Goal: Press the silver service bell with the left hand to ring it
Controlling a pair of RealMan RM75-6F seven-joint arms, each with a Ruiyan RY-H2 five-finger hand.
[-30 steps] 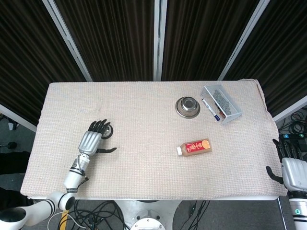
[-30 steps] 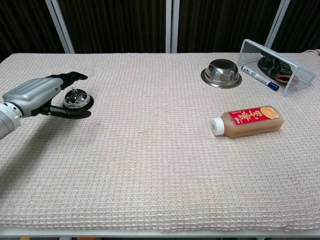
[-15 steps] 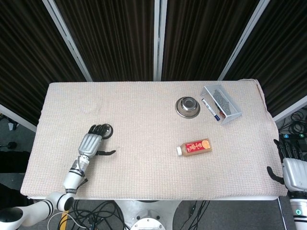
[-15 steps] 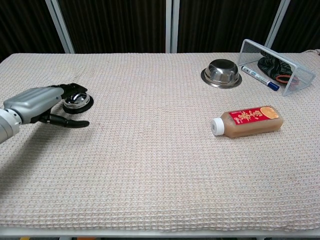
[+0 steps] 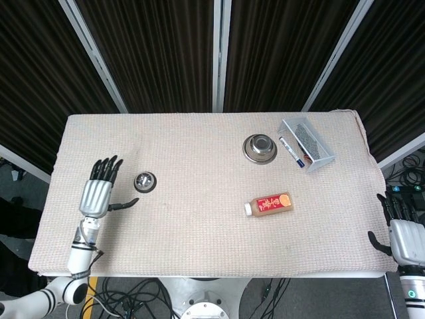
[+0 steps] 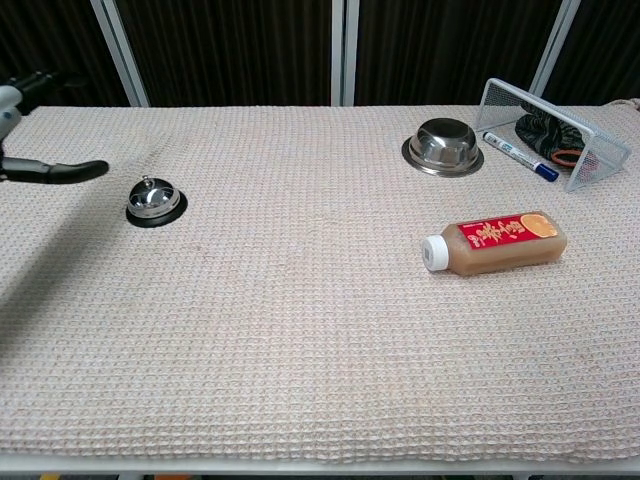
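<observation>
Your chest view cuts off part of your left hand (image 5: 97,191); your right hand (image 5: 405,236), at the frame's edge, seems spread and empty. The small domed silver service bell (image 5: 145,180) on its black base sits just right of your left hand, untouched; that hand's fingers are spread wide, holding nothing.

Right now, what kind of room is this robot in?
Probably a robot test lab, not a home. A table covered with a beige woven cloth stands before black curtains with metal poles, loose cables lie on the floor, and unrelated props sit apart: a silver service bell and a brown drink bottle.
</observation>
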